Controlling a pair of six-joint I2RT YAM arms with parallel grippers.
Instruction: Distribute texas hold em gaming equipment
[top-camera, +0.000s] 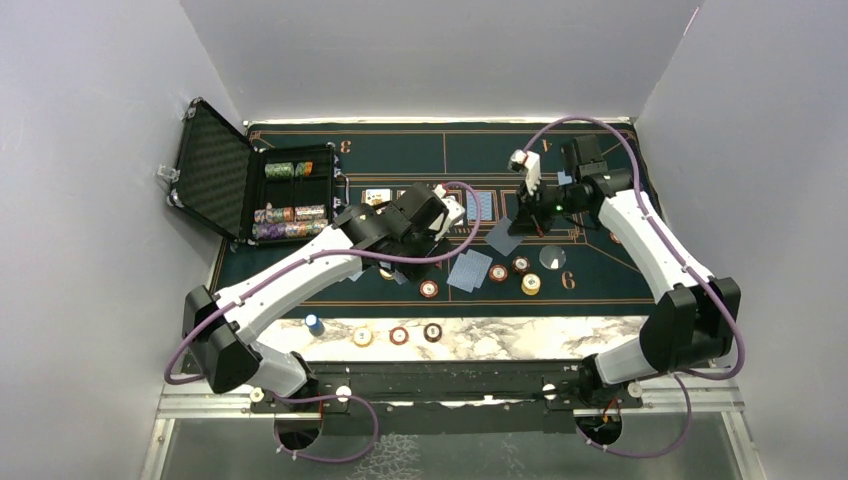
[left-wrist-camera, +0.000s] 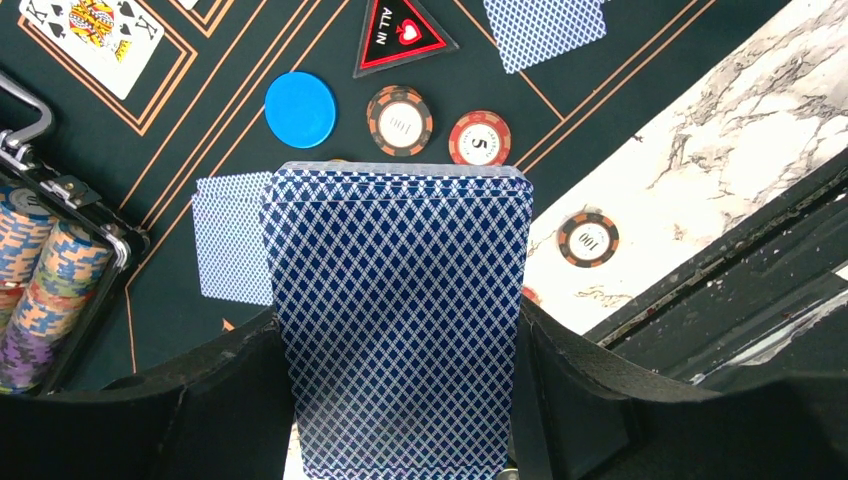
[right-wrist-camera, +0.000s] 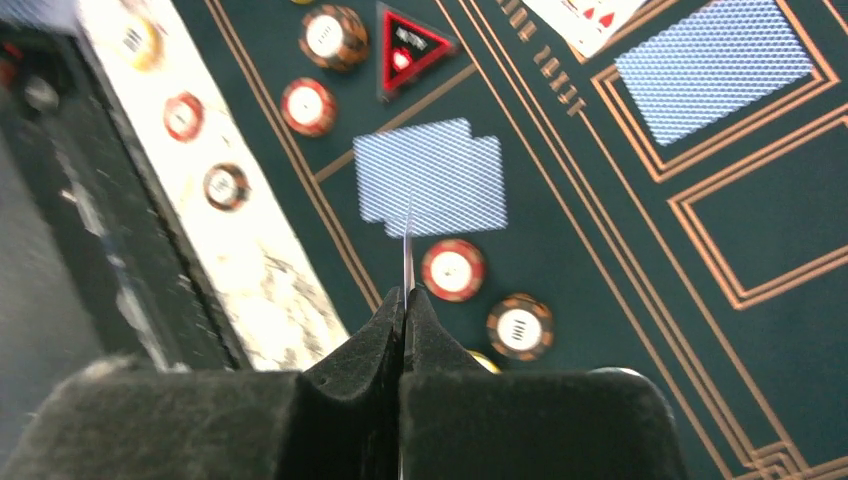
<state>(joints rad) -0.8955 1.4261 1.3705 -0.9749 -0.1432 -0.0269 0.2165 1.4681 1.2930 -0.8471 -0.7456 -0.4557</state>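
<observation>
Setting: robotics lab test cell. Plain grey panels (top-camera: 90, 120) wall in the table (top-camera: 500, 336). The left arm (top-camera: 290, 278) and right arm (top-camera: 650, 235) I drive bolt to a metal rail (top-camera: 460, 404).

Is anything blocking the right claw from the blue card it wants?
Nothing visible does. The right gripper is shut on one thin blue-backed playing card, seen edge-on in its grip, above the dark green felt mat.

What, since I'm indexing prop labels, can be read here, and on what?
"ALL IN": red triangular marker.
"100": dark chip; striped chip on the marble strip.
"5": red chip.
"3", "4", "6": green felt mat.
Stacked chips: too small to read.
Chip faces in the right wrist view: blurred.
</observation>
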